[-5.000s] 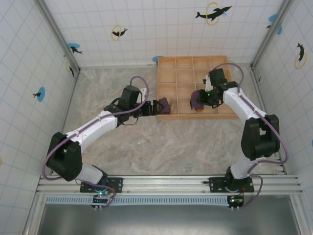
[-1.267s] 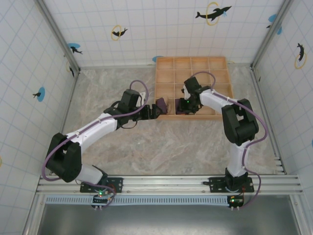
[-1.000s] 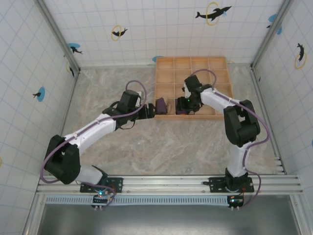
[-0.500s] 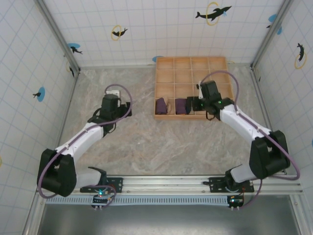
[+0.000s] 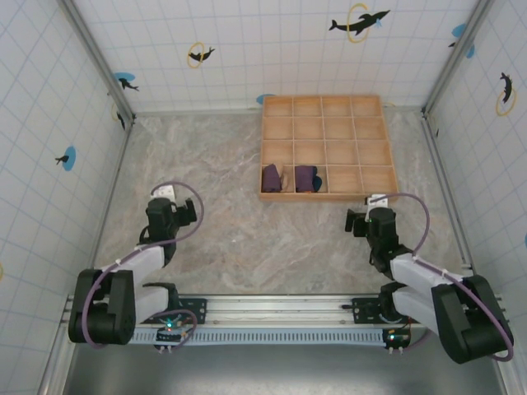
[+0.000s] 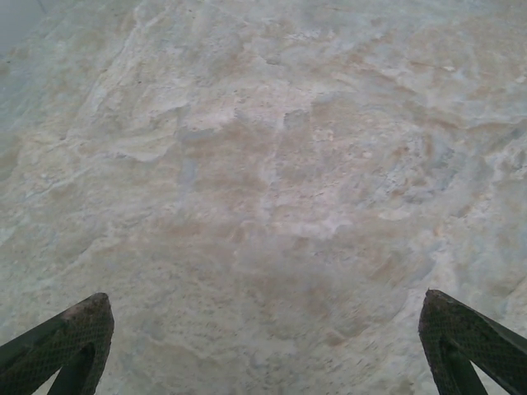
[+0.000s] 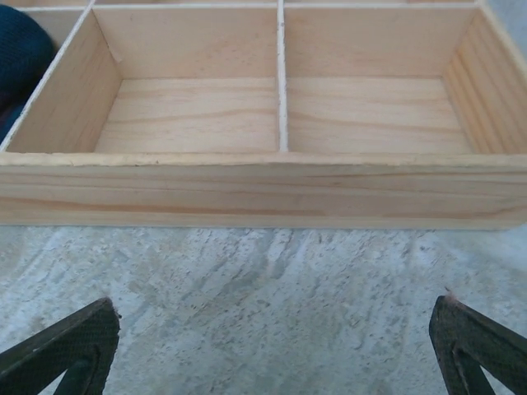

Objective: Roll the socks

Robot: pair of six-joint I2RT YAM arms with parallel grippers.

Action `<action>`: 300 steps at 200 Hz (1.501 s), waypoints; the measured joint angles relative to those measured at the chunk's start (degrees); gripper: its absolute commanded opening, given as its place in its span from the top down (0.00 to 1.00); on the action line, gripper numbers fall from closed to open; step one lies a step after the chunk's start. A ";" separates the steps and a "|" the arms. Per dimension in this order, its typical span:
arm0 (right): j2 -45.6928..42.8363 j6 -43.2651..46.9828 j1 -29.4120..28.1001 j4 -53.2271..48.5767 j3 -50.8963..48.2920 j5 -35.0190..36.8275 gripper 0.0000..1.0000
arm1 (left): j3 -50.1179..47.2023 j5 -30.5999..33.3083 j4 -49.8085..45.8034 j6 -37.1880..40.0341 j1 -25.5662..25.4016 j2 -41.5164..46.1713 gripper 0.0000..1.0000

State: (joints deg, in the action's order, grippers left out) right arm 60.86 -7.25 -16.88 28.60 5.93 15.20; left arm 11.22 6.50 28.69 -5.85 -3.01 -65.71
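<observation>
Jaws of the left gripper (image 6: 268,350) stand spread wide: in the left wrist view its two dark textured fingertips (image 6: 70,337) sit in the lower left and lower right corners of the frame. Only the bare beige marble-patterned tabletop (image 6: 263,164) lies between them, and they grip nothing. In the top view this gripper (image 5: 167,197) hangs over the left side of the table, well apart from the tray.

Jaws of the right gripper (image 7: 272,350) are likewise released and empty. Its black fingertips (image 7: 70,341) rest in the bottom corners of the right wrist view, over the tabletop and just short of the near wall of the pale wooden tray with sixteen compartments (image 7: 263,189). In the top view it (image 5: 368,216) sits below the tray's lower right corner.

Both socks lie in the lowest row of the tray (image 5: 329,195). The first dark purple rolled sock (image 5: 271,178) is in the leftmost compartment, its long axis running up and down the frame. The second dark purple rolled sock (image 5: 308,178) is in the next compartment to the right. It is a squatter bundle whose axis I cannot tell, and its rounded edge shows at the upper left of the right wrist view (image 7: 20,49).

The white tiled walls carry dark dolphin decals with yellow rings (image 5: 359,21).
</observation>
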 measured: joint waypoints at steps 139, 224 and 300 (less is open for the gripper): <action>21.20 8.13 10.29 42.25 -5.38 -2.25 0.01 | -10.97 0.42 39.01 0.07 4.31 -20.41 0.03; 26.32 3.15 13.73 44.26 -5.53 -3.37 0.00 | -10.97 0.37 42.62 0.07 4.31 -20.59 0.02; 26.32 2.75 13.73 43.52 -5.51 -3.34 0.00 | -10.97 0.35 42.62 0.07 4.31 -20.59 0.02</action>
State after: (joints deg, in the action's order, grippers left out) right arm 87.18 -4.49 -3.16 72.12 0.43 11.86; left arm 0.25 6.85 71.31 -5.78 1.30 -86.30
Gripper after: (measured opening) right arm 0.995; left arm 0.975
